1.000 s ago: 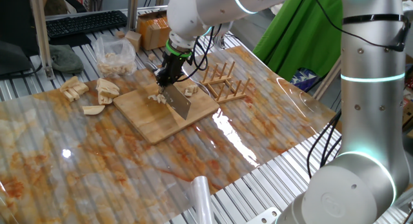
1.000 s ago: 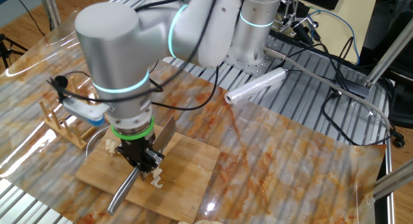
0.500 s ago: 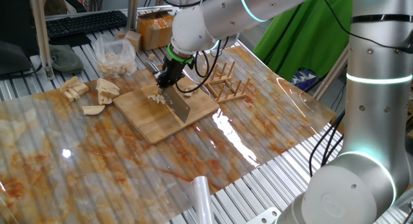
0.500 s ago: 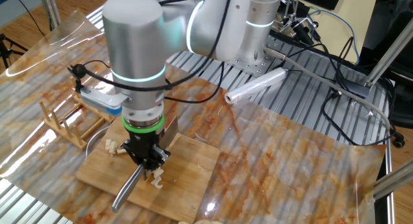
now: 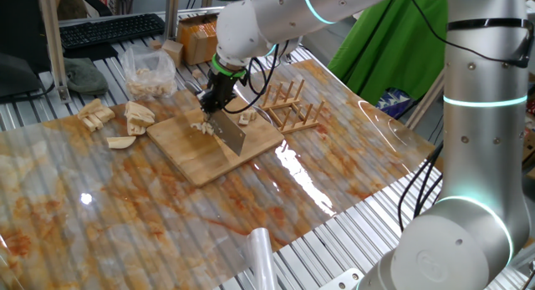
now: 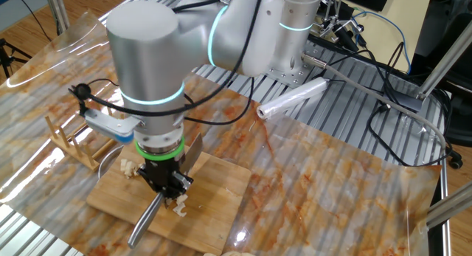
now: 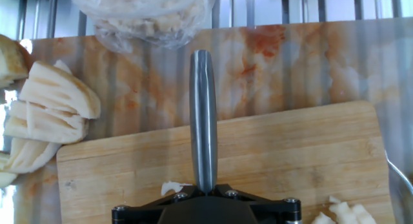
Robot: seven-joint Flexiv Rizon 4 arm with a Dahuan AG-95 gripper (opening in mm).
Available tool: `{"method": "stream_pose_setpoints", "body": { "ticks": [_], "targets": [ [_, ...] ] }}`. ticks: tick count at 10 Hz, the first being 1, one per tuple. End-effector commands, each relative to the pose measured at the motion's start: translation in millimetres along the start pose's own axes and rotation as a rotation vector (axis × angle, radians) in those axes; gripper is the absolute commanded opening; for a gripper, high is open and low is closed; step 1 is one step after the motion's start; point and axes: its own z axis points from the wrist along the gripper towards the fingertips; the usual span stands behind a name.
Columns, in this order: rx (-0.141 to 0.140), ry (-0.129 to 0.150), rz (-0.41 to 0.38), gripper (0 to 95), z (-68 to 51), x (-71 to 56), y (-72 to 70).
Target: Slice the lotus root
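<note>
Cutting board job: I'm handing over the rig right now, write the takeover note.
Gripper: shut on the knife, pointing down, blade over the cutting board.
On the board: small cut lotus root bits beside the blade, a few more toward the wooden rack.
Off the board: larger lotus root pieces on the table, and a plastic bag of more behind them.
Done: some slicing, judging by the bits.
Left: the large pieces look uncut; none lies under the blade now.
</note>
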Motion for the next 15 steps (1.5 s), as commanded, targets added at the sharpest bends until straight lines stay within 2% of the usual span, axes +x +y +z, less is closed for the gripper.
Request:
{"method": "stream_pose_setpoints", "body": {
  "ticks": [1, 2, 3, 5, 6, 8, 11, 12, 13, 14, 15],
  "targets": [
    [-0.020, 0.005, 0.006, 0.0, -3.0, 1.4, -0.3],
    [-0.026, -0.005, 0.017, 0.0, -0.2, 3.6, 1.2],
    [-0.027, 0.000, 0.018, 0.0, 0.0, 3.7, 1.4],
    [-0.002, 0.011, 0.003, 0.0, 0.3, 3.6, 1.5],
    [-0.002, 0.015, 0.002, 0.0, -0.2, 3.3, 1.6],
    [-0.003, 0.038, 0.001, 0.0, -6.2, 2.8, 2.0],
    [0.002, 0.043, -0.005, 0.0, -6.8, 3.0, 2.0],
    [0.004, 0.045, -0.010, 0.0, -10.9, 3.2, 1.2],
    [0.019, 0.047, -0.024, 0.0, -14.0, 3.4, 0.4],
    [0.047, 0.049, -0.045, 0.0, -16.7, 3.1, -0.5],
    [0.045, 0.049, -0.044, 0.0, -18.7, 3.4, -1.0]
  ]
}}
